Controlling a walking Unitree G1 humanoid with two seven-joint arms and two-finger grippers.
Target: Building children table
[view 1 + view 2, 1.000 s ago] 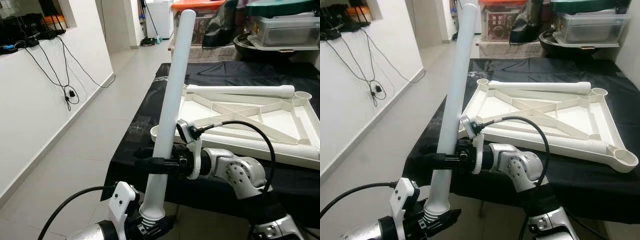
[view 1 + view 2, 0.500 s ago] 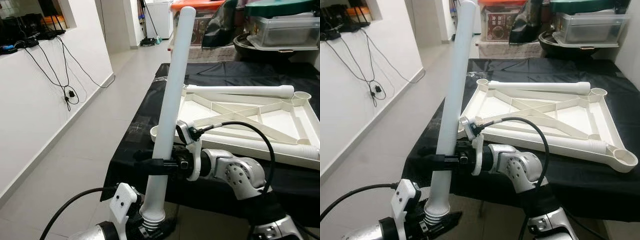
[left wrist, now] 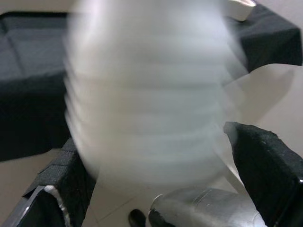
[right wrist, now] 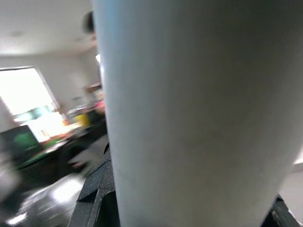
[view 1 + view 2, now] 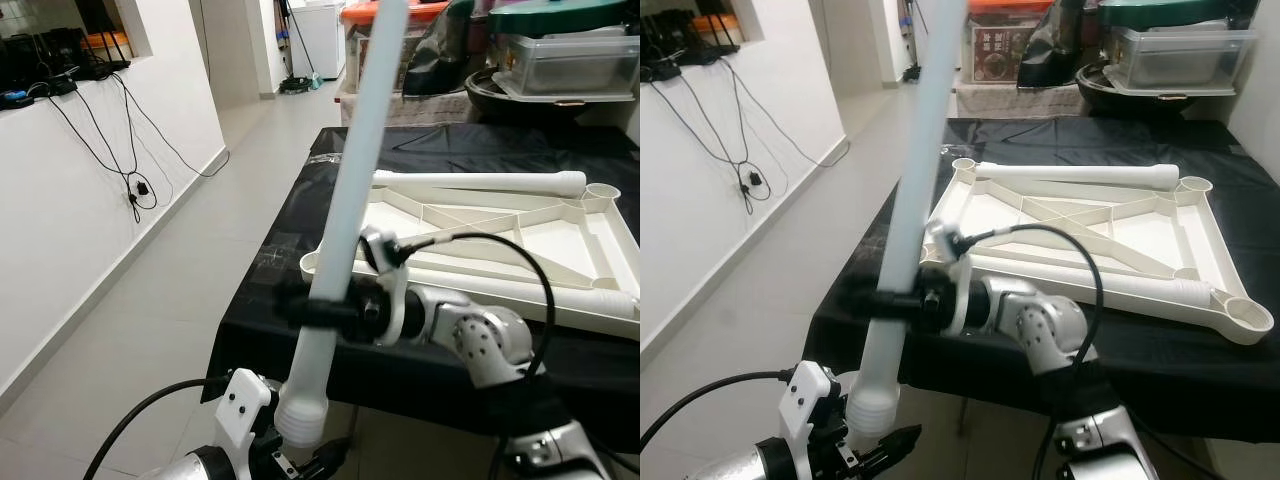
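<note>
right gripper point(image 5: 318, 313) clamped round the white table leg point(image 5: 345, 215) mid-shaft, tip leaning to 1 o'clock | left gripper point(image 5: 872, 443) fingers apart under its ribbed end; free to screw in, i'd guess | upturned tabletop point(image 5: 1090, 235) on black table point(image 5: 1060, 140) at 3 o'clock

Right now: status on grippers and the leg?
Right gripper shut on table leg, mid-shaft, tilted. Left gripper open around its threaded end. Tabletop upside down on black table. Nothing in the way.
</note>
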